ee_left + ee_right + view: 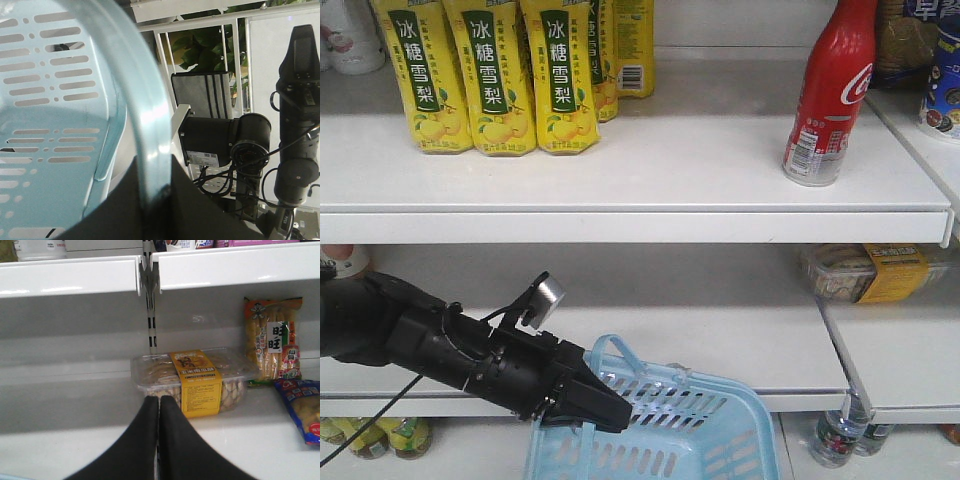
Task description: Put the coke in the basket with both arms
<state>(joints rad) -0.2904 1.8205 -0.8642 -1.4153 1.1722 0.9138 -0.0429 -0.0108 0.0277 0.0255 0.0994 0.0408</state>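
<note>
**Front view.** The slim red coke container (830,95), with white script and a silver base, stands upright on the upper white shelf (620,170). It is well apart from the light blue slotted plastic basket (660,455) below.

We see the black left gripper (612,413) clamped on the basket's thin handle (150,125). In the left wrist view the handle runs down between the gripper's dark fingers. We judge that this hold keeps the basket raised and steady below the shelves, ready to receive the coke.

**Right wrist view.** The black right gripper (159,405) has its fingers pressed together on nothing. It faces the middle shelf, where a clear plastic snack box with a yellow label (200,382) lies. The coke does not appear in this view, so we judge that the reach toward it is not yet begun.

**Containers.** The part of the basket in view holds nothing. The clear box holds pale snack pieces.
</note>
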